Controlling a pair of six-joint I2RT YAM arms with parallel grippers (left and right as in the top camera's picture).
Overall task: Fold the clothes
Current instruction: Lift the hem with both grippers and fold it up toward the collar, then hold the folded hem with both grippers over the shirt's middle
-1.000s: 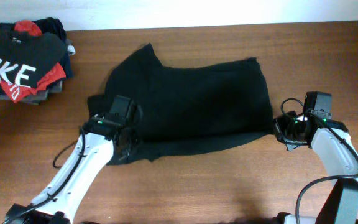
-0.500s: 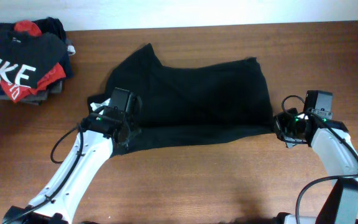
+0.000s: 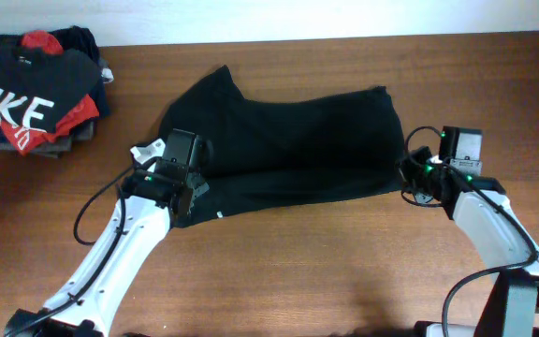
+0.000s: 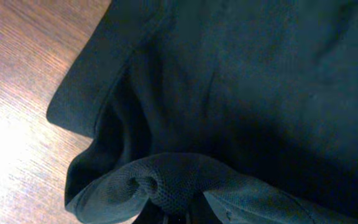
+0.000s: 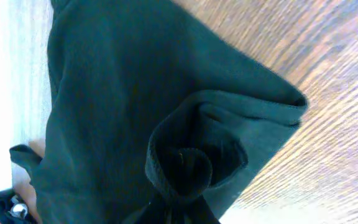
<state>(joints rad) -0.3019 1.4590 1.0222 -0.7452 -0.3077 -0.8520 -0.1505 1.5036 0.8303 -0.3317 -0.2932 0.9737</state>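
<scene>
the black t-shirt is pinched tight in the left tool and right tool, nearest the worktop front edge, for folding.

A brown wooden bench with fine grain fills nearly all of the overhead frame. A narrow strip of plain white wall runs along the top edge, meeting the bench's far side. In the left wrist view a bright glare washes out the wood at lower left.
</scene>
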